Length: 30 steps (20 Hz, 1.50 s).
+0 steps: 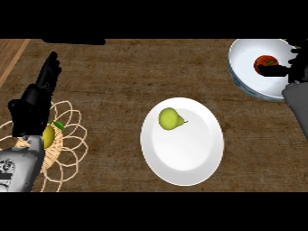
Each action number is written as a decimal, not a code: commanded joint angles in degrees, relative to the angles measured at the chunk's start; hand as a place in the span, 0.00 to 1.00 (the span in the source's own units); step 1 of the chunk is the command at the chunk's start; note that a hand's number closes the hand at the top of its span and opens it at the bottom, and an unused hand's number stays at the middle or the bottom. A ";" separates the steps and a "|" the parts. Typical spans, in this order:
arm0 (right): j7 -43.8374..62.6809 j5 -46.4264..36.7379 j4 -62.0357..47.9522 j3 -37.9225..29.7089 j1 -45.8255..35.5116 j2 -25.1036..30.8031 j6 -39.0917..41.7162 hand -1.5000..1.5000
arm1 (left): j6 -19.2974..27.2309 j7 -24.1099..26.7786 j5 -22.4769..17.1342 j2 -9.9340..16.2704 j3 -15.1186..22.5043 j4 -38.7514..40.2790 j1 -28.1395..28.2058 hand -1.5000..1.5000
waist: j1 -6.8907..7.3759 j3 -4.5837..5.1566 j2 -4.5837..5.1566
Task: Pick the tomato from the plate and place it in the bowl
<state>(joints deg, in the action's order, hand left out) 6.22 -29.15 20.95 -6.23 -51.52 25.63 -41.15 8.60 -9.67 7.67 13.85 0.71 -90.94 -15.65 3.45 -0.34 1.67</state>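
Over the bowl (249, 83) at the upper right, right hand (304, 63) hangs with its fingers curled toward the tomato (265, 64). Thumb reaches to the fruit's right side; whether it actually touches or grips cannot be told from this view. Tomato sits inside the bowl, against the white inner wall: red, round, with a dark green stem cap on top, part of it in shadow. Bowl white inside, bluish pattern on the outer rim.

White plate (183, 153) lies mid-counter, well apart from the bowl. On its upper left part rests a yellow-green pear (170, 119), small stem pointing right.

Left hand (36, 97) shows at the left edge, fingers straight and pointing up, released, holding nothing. Below it a wire basket (69, 140) of pale looping strands, with a yellow fruit (48, 135) and a green leaf partly hidden behind the forearm.

Counter (116, 76) is dark brown wood grain; a lighter wooden strip runs along the far left.
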 commanded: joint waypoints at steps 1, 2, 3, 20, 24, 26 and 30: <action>-9.31 5.60 -1.67 -4.68 1.04 -0.66 4.14 0.00 | 1.06 -2.22 1.21 -1.12 1.18 -1.20 -1.48 0.50 | 0.45 -0.11 0.22; -12.77 7.40 -0.48 -6.27 1.76 -1.10 3.77 0.00 | 0.61 0.65 0.63 -1.44 1.25 -0.92 1.26 0.50 | 0.54 -0.08 0.20; -14.48 8.38 -0.75 -7.38 0.82 -0.27 4.85 0.00 | 0.31 -0.20 0.42 -0.87 0.57 -0.32 0.26 0.50 | 0.27 -0.04 0.10; -35.54 24.30 0.17 -21.56 9.42 4.53 20.37 0.00 | -1.20 -0.41 0.20 0.34 -2.24 -1.47 3.48 0.50 | -3.04 0.28 -1.56; -35.97 27.15 7.69 -20.97 14.88 2.51 25.51 0.00 | -1.31 -2.62 0.19 1.07 -3.78 -3.08 3.68 0.50 | -3.90 0.37 -1.98; -33.70 27.29 12.26 -18.93 17.83 0.76 27.45 0.00 | -0.01 2.24 0.95 -1.19 -3.29 0.53 5.23 0.50 | -4.15 0.41 -1.99; -32.59 29.41 23.83 -17.27 26.89 -0.83 31.58 0.00 | -0.49 -1.63 1.76 -0.59 -3.06 -1.47 3.64 0.50 | -4.48 0.42 -2.14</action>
<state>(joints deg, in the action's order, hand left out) -28.07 -1.34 35.16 -25.34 -31.55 26.87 -12.79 8.11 -9.51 8.79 13.30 -2.40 -90.63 -12.61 -0.65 0.04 -0.26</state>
